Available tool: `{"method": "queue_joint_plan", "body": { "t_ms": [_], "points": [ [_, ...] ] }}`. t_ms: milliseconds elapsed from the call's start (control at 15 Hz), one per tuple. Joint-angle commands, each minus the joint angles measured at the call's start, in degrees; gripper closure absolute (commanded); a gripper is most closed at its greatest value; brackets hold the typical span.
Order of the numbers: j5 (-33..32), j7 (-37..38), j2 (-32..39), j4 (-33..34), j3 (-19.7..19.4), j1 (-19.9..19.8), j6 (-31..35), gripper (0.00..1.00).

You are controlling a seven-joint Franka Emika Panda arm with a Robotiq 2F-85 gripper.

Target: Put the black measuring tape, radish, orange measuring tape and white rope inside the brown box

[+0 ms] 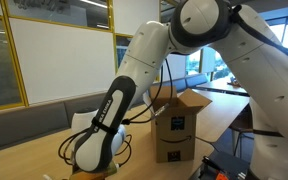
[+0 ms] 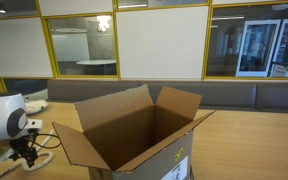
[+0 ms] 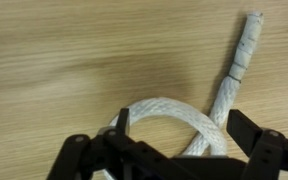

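In the wrist view the white rope lies on the wooden table in a loop, its taped tail running off to the upper right. My gripper hangs open just above it, with one dark finger on each side of the loop and the crossing strand between them. The brown box stands upright with its flaps spread; I see its empty inside in an exterior view. There my gripper is low over the table, left of the box. The black measuring tape, the radish and the orange measuring tape are out of view.
A wooden table carries everything. A padded bench and glass walls with yellow frames run behind it. The robot's white arm arches over the table beside the box. Black cables hang by the wrist.
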Motion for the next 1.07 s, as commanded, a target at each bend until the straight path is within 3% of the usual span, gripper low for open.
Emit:
{"method": "queue_joint_plan", "body": {
  "t_ms": [0, 533, 1000],
  "points": [
    [-0.38, -1.10, 2.42, 3.79, -2.41, 2.86, -1.12, 0.00],
    [-1.42, -2.35, 4.62, 8.35, -5.74, 7.69, -3.17, 0.00],
    [-1.68, -3.79, 6.64, 11.92, -6.32, 8.84, -5.46, 0.00]
  ]
}}
